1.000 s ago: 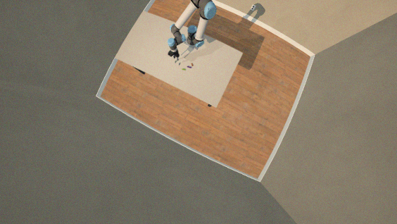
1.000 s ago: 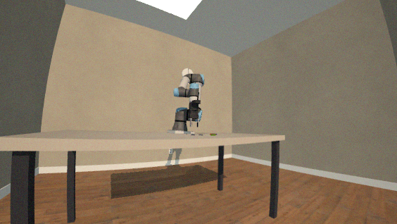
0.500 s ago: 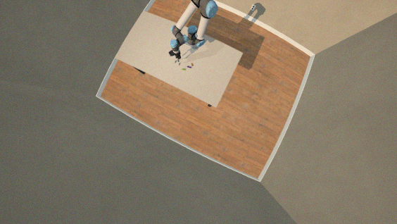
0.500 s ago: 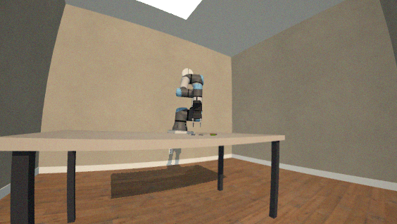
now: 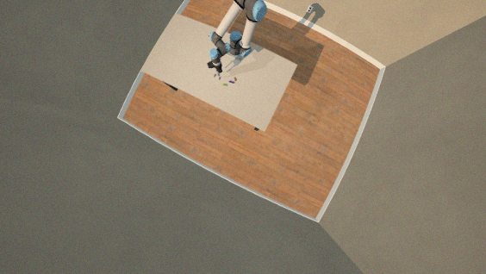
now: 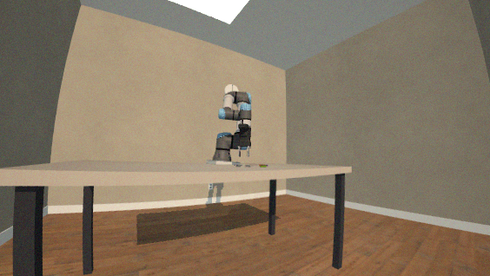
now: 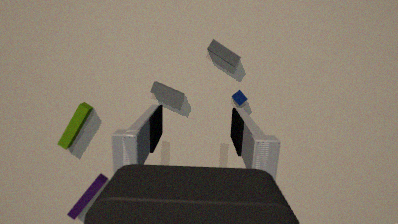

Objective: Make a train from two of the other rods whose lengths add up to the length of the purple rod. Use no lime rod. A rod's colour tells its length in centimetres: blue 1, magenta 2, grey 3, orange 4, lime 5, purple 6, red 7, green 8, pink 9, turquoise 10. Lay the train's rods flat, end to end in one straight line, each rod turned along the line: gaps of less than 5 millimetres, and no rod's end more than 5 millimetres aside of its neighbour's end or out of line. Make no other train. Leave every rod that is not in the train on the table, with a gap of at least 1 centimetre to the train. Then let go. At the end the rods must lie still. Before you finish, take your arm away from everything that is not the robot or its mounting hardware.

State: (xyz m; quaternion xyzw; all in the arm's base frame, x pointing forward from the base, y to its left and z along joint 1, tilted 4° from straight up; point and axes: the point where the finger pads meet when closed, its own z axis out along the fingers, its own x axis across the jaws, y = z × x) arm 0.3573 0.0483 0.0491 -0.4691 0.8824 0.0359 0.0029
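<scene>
- Note the tool (image 7: 196, 131): its two fingers stand fully apart, and nothing is between them.
- In the wrist view, find the left finger (image 7: 150, 131) and the right finger (image 7: 243, 134), both pointing down toward the desk (image 7: 325, 100) and raised above it; each casts a faint shadow on the surface below.
- Locate the blue rod (image 7: 239, 97). It lies on the desk just beyond the tip of the right finger, outside the gap.
- Locate the first grey rod (image 7: 168, 95). It lies just beyond the tip of the left finger, turned at an angle, and also outside the gap.
- Locate the second grey rod (image 7: 224, 54). It lies farther ahead of the tool, beyond the blue rod, apart from both the blue rod and the first grey rod.
- Observe that the two grey rods are not end to end; a clear stretch of desk separates them.
- Locate the lime rod (image 7: 75, 125). It lies to the left of the tool, well apart from the grey rods.
- Locate the purple rod (image 7: 88, 196). It lies at the lower left, beside the tool's dark body.
- In the exterior view, confirm that the tool (image 6: 244, 152) hangs above the desk (image 6: 130, 173), close to the arm's base. The rods are too small there to tell apart.
</scene>
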